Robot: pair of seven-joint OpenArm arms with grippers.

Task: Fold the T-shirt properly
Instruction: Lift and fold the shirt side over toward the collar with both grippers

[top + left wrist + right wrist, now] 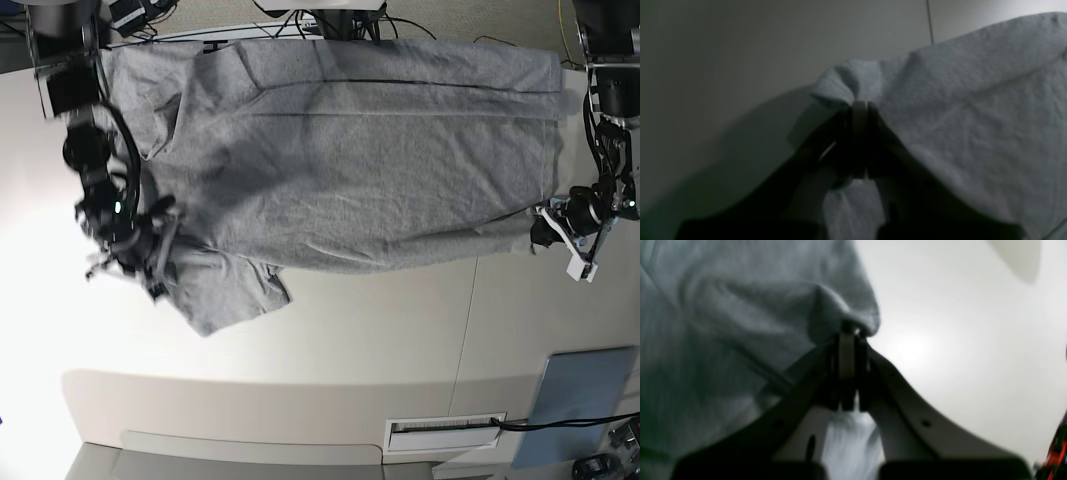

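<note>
Both tools (858,110) (848,333) pinch the T-shirt (370,160); blue-grey panel (580,400) lies well apart.

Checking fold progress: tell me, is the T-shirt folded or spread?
Mostly spread: the T-shirt lies flat across the table, one sleeve crumpled.

The T-shirt (350,150) lies spread on the table (380,330) between both hands.
</note>
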